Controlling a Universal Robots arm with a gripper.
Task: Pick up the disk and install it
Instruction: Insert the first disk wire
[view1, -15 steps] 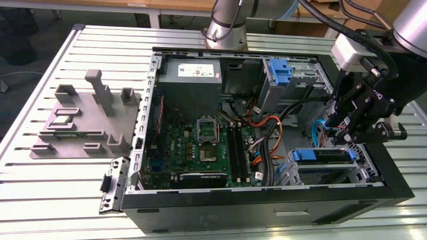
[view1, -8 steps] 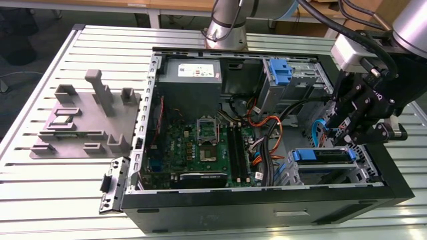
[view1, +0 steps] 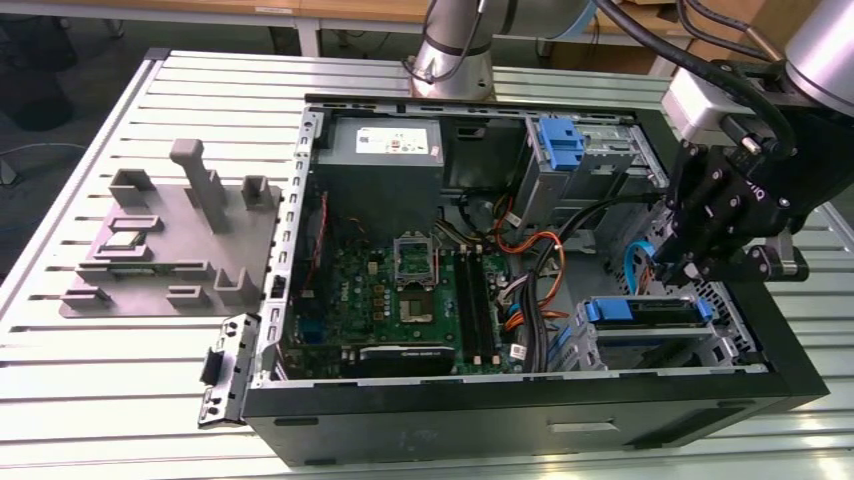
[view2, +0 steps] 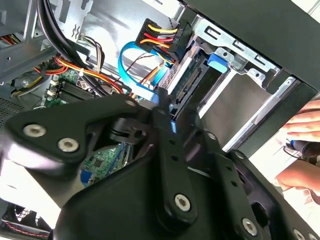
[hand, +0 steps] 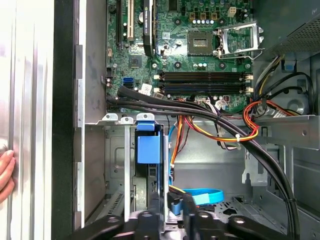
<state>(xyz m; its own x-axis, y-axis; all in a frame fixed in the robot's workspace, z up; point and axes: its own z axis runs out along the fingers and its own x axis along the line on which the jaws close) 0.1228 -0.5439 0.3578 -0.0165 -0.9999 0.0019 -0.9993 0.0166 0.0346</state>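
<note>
A slatted metal table (view1: 107, 350) carries an open black computer case (view1: 534, 420) lying on its side, with a grey fixture plate (view1: 160, 250) of upright blocks beside it toward the exterior view's left. The gripper (view1: 694, 262) hangs over the drive bay at the case's corner toward the exterior view's right, just above the disk (view1: 647, 312); its jaws are parted, but whether they are touching anything cannot be told. The disk sits in the bay's metal cage (hand: 116, 165), its blue bracket (hand: 148, 145) showing along the edge in the first wrist view while most of its body is hidden between the cage walls. In the second wrist view the gripper's arms cover the lower half of the picture, and behind them the disk's connector edge (view2: 187, 82) shows beside a blue data cable (view2: 131, 67) and a bundle of red, yellow and black wires (view2: 159, 34). Farther out lie the green motherboard (view1: 400, 300), the grey power supply (view1: 384, 150) and a second blue-fronted bay (view1: 563, 145). A person's hand (view2: 302, 137) rests at the case's outer side, cut off by the picture edge.
</note>
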